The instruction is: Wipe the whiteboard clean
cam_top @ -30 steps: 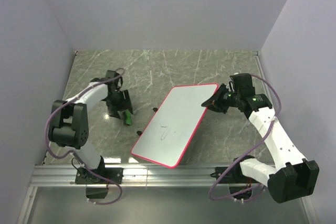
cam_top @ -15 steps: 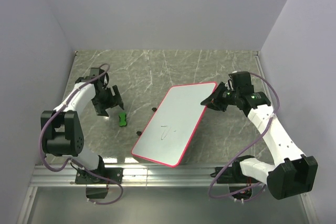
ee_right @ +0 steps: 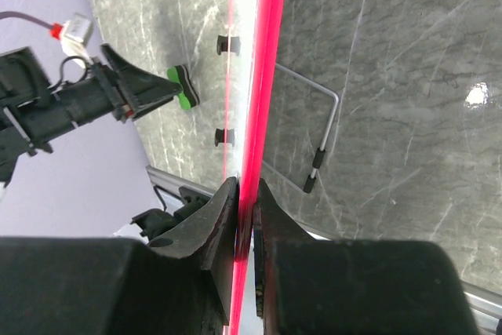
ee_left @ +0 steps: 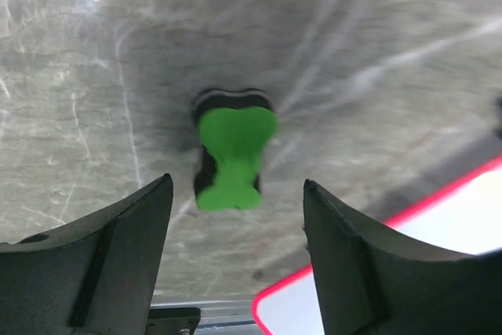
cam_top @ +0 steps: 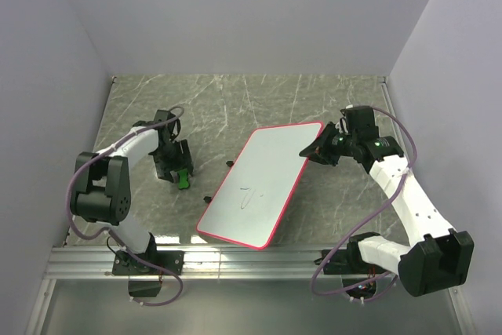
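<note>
The whiteboard (cam_top: 263, 182), white with a red-pink rim, is propped at a tilt in the middle of the table and carries a small dark scribble (cam_top: 249, 198). My right gripper (cam_top: 320, 152) is shut on its far right edge. In the right wrist view the rim (ee_right: 265, 68) runs straight between the closed jaws of that gripper (ee_right: 248, 194). A small green eraser (cam_top: 183, 179) lies on the table left of the board. My left gripper (cam_top: 176, 167) hovers over it, open. In the left wrist view the eraser (ee_left: 232, 154) lies free at the fingertips of the left gripper (ee_left: 237, 186), and the board's corner (ee_left: 447, 264) shows at lower right.
A wire stand (ee_right: 322, 143) holds the board up from beneath. Two small black feet (cam_top: 208, 198) (cam_top: 231, 164) stick out along its left edge. Walls close in the left, far and right sides. A metal rail (cam_top: 251, 260) runs along the near edge.
My left gripper drew back to the left off the eraser, then came back over it with jaws apart. The right gripper and the board have barely moved.
</note>
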Robot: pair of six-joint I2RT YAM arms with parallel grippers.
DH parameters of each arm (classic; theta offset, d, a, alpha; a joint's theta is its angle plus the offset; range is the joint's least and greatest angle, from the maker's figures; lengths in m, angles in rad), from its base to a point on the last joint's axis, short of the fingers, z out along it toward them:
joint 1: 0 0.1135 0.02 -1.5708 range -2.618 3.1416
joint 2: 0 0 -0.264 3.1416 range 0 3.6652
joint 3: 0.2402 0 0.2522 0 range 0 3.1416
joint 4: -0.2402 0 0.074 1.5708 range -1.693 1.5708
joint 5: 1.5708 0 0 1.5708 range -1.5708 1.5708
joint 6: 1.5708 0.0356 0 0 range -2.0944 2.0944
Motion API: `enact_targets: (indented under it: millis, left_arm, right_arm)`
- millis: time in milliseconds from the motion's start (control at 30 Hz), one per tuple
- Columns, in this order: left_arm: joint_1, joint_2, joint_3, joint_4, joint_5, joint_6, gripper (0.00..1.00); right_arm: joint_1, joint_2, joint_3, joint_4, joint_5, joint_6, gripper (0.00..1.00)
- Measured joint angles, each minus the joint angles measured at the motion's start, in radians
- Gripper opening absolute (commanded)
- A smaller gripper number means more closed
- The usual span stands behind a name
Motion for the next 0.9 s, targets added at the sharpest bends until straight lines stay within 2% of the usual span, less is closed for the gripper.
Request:
enact_targets:
  millis: [200,233,267,300,433,767,900]
  left_arm:
    - [0.001,0.031,-0.054,0.023,-0.023,-0.016,0.46]
    - [0.001,0.034,-0.059,0.029,-0.023,-0.02,0.36]
    - [0.001,0.038,-0.061,0.034,-0.022,-0.023,0.31]
    - [0.0,0.038,-0.062,0.037,-0.02,-0.023,0.22]
    - [-0.002,0.038,-0.059,0.039,-0.023,-0.029,0.0]
    - [-0.01,0.037,-0.033,0.021,-0.018,-0.011,0.0]
    - [-0.024,0.013,0.055,-0.01,0.039,-0.008,0.0]
  right_arm:
    - [0.0,0.015,0.02,-0.02,-0.001,-0.017,0.0]
    - [0.0,0.019,0.024,-0.023,-0.001,-0.021,0.0]
    - [0.0,0.024,0.029,-0.027,-0.002,-0.024,0.0]
    - [0.0,0.029,0.034,-0.031,-0.004,-0.029,0.0]
    - [0.0,0.044,0.047,-0.038,-0.008,-0.037,0.0]
    - [0.0,0.105,0.091,-0.037,-0.029,-0.061,0.0]
    - [0.0,0.112,0.096,-0.035,-0.034,-0.066,0.0]
